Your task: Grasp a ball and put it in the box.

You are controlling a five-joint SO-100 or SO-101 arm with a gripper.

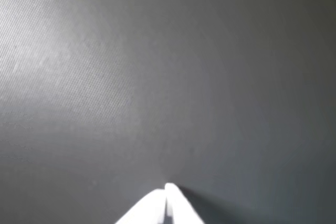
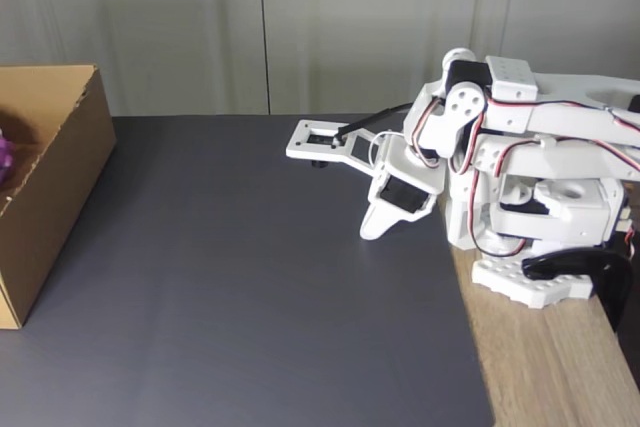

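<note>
No readable text or labels anywhere.

In the wrist view, the white gripper (image 1: 167, 188) enters from the bottom edge, its fingertips pressed together, pointing at the bare dark grey mat (image 1: 157, 77).

- The surface (image 2: 560, 367) is light wood, its bare grain showing along the right side of the fixed view.
- A dark grey mat (image 2: 250, 277) lies flat on it, covering most of the top from the back wall to the front edge; the wrist view shows its fine woven texture (image 1: 157, 77).
- The box (image 2: 45, 187) stands on the mat at its left edge.
- The arm's white base (image 2: 535, 282) sits on the bare wood just beside the mat's right edge.
</note>
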